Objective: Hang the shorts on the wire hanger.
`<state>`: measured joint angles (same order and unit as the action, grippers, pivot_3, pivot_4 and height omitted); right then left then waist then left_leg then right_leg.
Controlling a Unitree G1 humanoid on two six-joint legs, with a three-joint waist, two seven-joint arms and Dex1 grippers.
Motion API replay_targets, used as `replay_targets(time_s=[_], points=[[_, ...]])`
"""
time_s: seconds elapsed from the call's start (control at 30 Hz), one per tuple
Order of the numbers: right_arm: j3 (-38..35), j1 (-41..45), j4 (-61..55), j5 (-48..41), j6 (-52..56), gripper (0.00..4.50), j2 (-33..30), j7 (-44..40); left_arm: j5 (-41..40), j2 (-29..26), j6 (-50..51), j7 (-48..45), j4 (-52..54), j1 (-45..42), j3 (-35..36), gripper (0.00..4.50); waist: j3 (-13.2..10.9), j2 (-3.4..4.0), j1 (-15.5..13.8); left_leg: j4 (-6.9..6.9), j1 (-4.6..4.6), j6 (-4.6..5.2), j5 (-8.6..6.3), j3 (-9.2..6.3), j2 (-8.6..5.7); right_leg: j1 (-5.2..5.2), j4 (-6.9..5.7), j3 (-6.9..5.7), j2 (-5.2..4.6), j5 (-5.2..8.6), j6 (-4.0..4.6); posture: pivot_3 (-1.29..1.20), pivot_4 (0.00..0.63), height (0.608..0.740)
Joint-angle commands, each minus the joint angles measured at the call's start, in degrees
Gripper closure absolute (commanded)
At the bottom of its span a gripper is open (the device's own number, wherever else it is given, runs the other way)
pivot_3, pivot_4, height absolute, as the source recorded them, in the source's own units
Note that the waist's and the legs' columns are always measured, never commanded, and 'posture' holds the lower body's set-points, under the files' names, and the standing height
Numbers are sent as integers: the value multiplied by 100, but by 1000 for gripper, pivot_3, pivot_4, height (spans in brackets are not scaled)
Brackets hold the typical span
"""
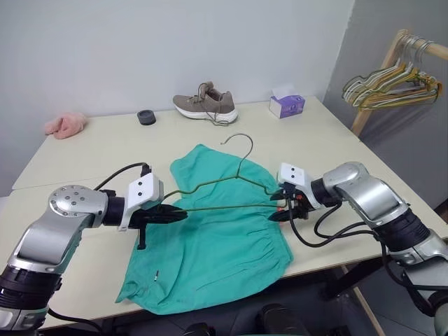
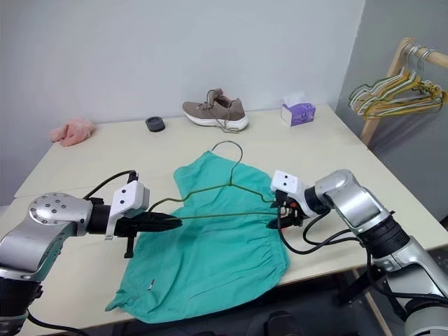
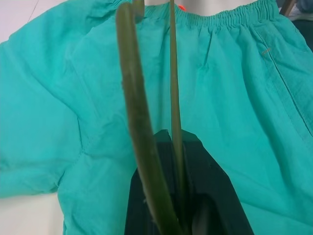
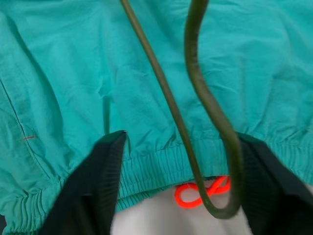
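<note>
The big cream table [image 1: 84, 157] is taking up most of the scene, with the wall right behind it. The shorts [image 1: 210, 259] are being spread flat over the table's near part, one hem hanging a little past the front edge, the gathered waistband lying toward the right arm, and a bright orange loop [image 4: 200, 192] is seen peeking out just beyond the waistband in the right wrist view.

The wire hanger [image 1: 231, 187] is being held over the shorts, hook pointing toward the far side of the table. Its left corner is being pinched by the left gripper [image 1: 175, 213], whose black fingers [image 3: 205, 181] are pressed together on the wire. The hanger's other corner is sitting between the fingers [image 4: 98, 181] of the right gripper [image 1: 281, 212], which are standing apart on either side of the wire bend, right over the waistband. Whether the waistband is actually being touched by them can't be told.

Further back, a grey-brown shoe [image 1: 206, 105] is standing on its sole near the wall, with a purple tissue box [image 1: 287, 106] off to its right and a small dark round thing [image 1: 146, 117] to its left. A pink fuzzy cloth [image 1: 66, 124] is sitting at the far left corner. Off the table to the right, a bunch of hangers [image 1: 392, 84] is hanging from a wooden rack [image 1: 381, 77].
</note>
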<state>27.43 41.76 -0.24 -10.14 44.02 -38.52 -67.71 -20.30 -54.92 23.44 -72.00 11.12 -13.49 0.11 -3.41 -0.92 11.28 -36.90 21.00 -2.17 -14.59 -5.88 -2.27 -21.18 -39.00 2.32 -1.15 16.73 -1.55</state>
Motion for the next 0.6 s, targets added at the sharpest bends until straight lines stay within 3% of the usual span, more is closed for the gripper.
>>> replay_targets(time_s=[0.03, 0.2, 0.47, 0.6], points=[[16, 169, -88, 55, 13, 2709, 55, -60, -155, -7, 19, -9, 171, -141, 114, 4500, 0, 0, 0, 0, 0, 0, 0, 0, 0, 0, 0, 0, 0, 0, 0, -213, 0, 740], [58, 149, -149, 54, 99, 4463, 107, -68, -234, 26, 47, -30, 224, -110, 132, 4500, 0, 0, 4, -1, -1, 0, 0, -1, 0, 0, -1, -1, 1, 0, 0, -213, 0, 740], [-65, 50, -327, -36, 220, 4463, -44, -145, -591, 215, 347, 31, 267, -20, 327, 4500, 0, 0, 2, -1, 0, 0, 0, -2, 0, 0, 0, -1, 0, 0, 0, -217, 0, 740], [-172, -67, -524, -131, 264, 4500, -245, -219, -590, 204, 352, 21, 42, 3, 376, 3498, 0, 0, 2, 0, 0, 0, 0, -4, 1, 0, 0, -4, 1, 0, 0, -223, 0, 740]])
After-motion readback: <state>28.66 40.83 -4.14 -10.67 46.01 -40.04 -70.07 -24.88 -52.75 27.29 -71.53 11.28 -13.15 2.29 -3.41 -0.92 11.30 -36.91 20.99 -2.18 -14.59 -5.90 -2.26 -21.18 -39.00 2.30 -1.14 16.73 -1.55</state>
